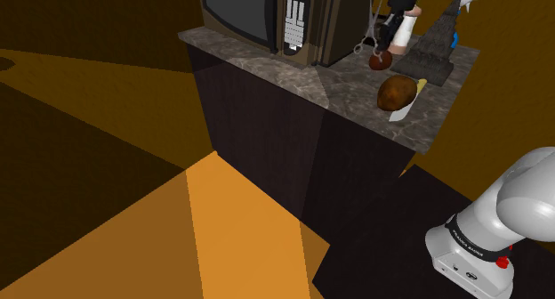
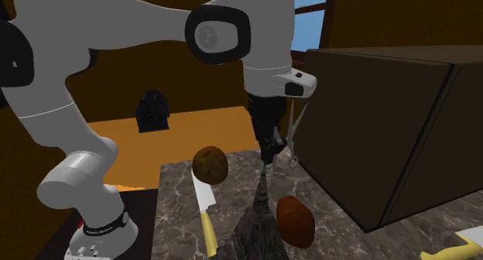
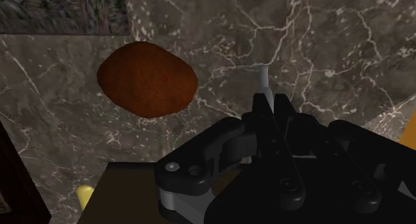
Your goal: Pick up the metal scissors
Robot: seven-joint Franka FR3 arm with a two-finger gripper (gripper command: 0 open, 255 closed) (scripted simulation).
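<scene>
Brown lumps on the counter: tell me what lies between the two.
Only bare marble counter lies between the reddish lump and the lighter lump, as the shoulder and wrist views show. The dark pointed object stands off to one side.

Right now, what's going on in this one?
The arm has its gripper low over the counter, close beside the scissors. The scissors stand almost upright next to the dark box, handles down. Whether the gripper actually has hold of them cannot be told from these views, so the pick-up is not clearly done.
</scene>
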